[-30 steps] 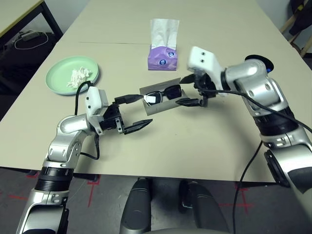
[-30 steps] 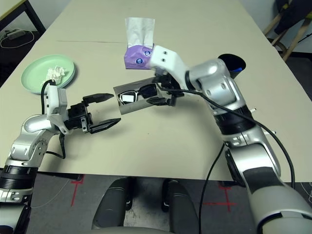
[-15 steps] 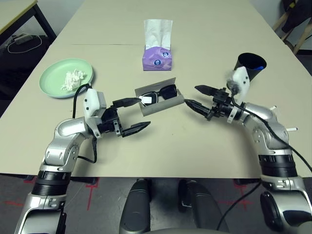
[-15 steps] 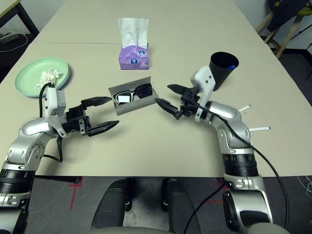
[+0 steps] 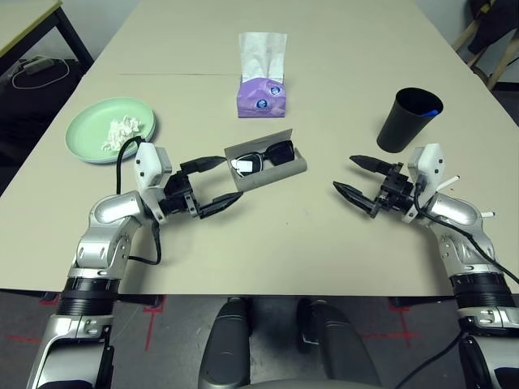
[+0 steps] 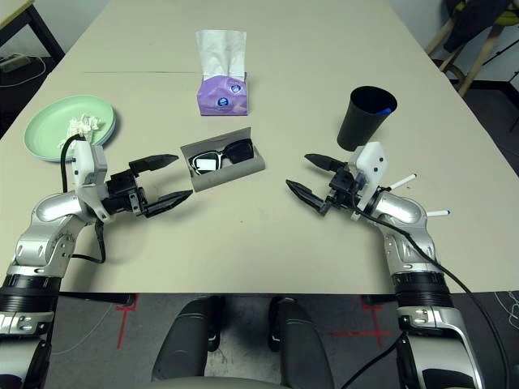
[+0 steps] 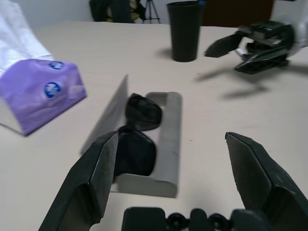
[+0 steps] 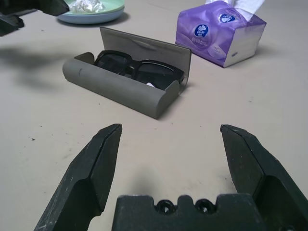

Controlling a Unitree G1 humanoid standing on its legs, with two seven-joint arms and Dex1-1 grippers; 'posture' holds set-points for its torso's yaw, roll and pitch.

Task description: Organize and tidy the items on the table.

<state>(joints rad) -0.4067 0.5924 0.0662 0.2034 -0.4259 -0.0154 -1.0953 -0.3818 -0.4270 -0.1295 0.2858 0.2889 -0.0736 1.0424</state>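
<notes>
Sunglasses (image 5: 263, 156) are sitting in the open case (image 5: 268, 170); both arms are backing off.

The right gripper (image 5: 355, 179) is pulling away from the case toward the cup (image 5: 409, 120), jaws wide and empty; the left gripper (image 5: 211, 182) is hovering just beside the case, also wide; the tissue (image 5: 120, 130) is lying on the green plate (image 5: 87, 134); the lid is probably still needing shutting.
</notes>
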